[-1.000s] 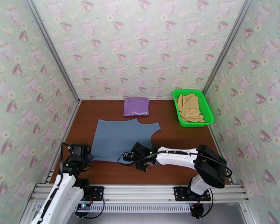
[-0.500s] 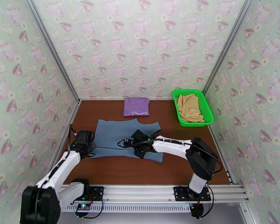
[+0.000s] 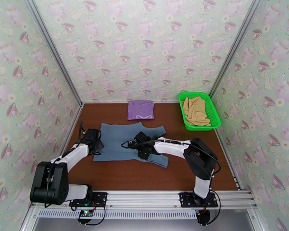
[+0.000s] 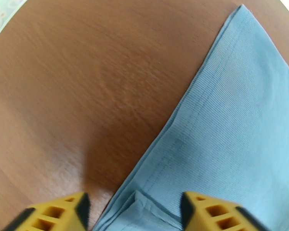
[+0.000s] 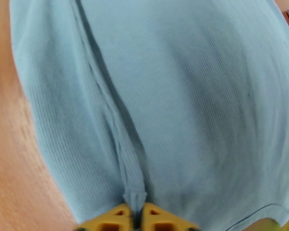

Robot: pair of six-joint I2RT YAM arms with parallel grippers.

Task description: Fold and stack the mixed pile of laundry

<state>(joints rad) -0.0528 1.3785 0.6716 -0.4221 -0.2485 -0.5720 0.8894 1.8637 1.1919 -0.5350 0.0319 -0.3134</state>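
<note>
The slate blue-grey garment (image 3: 125,141) lies spread in the middle of the brown table, with its near part doubled over. My left gripper (image 3: 97,143) sits at its left edge. In the left wrist view that gripper (image 4: 133,212) is open, with a corner of the blue-grey cloth (image 4: 237,124) lying between the yellow fingertips (image 4: 67,212). My right gripper (image 3: 142,150) rests on the garment's middle. In the right wrist view it (image 5: 135,217) is shut on a pinched ridge of the cloth (image 5: 175,93). The lilac garment (image 3: 140,110) lies folded at the back. The tan-yellow one (image 3: 195,109) lies in the basket.
The bright green mesh basket (image 3: 217,121) stands at the back right, near the right wall. Patterned walls close in the table on three sides. Bare brown tabletop (image 3: 125,176) stretches between the garment and the arm bases.
Both grippers have moved away from the near edge, drawing the blue-grey garment's near part over itself. The left gripper has opened and let go of the cloth.
</note>
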